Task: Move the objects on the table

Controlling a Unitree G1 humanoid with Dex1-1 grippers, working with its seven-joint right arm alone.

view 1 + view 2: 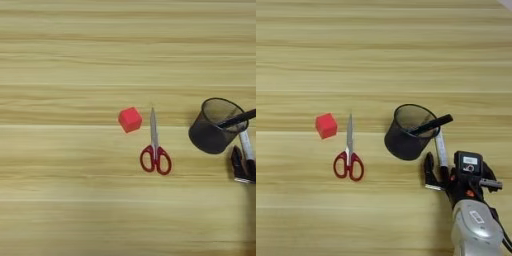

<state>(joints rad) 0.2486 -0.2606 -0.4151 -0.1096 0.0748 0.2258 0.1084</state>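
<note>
- The table [381, 45] is a wide light tan wooden surface with long horizontal grain stripes; it fills both views and carries everything else.
- The silver forearm [476, 230] comes in from the bottom right corner in the right eye view, with a black block at its wrist that bears a small white label.
- A black mesh cup [406, 132] stands right of centre, its open mouth tipped a little toward the upper right. It lies well to the right of the scissors and just up and left of the end effector.
- The scissors [155, 147] lie flat near the middle of the table, silver blades closed and pointing away from the robot, red handles toward it.
- The end effector [437, 172] sits low over the table just below and right of the cup. Its two black fingers [429, 167] stand on either side of the lower end of the marker, open around it.
- The marker [440, 145] is slim and white; it runs up from between the fingers, and a separate black pen slants across the cup's rim, jutting out to the right.
- The red cube [130, 119] rests on the table just left of the scissor blades, close to them but apart.
</note>
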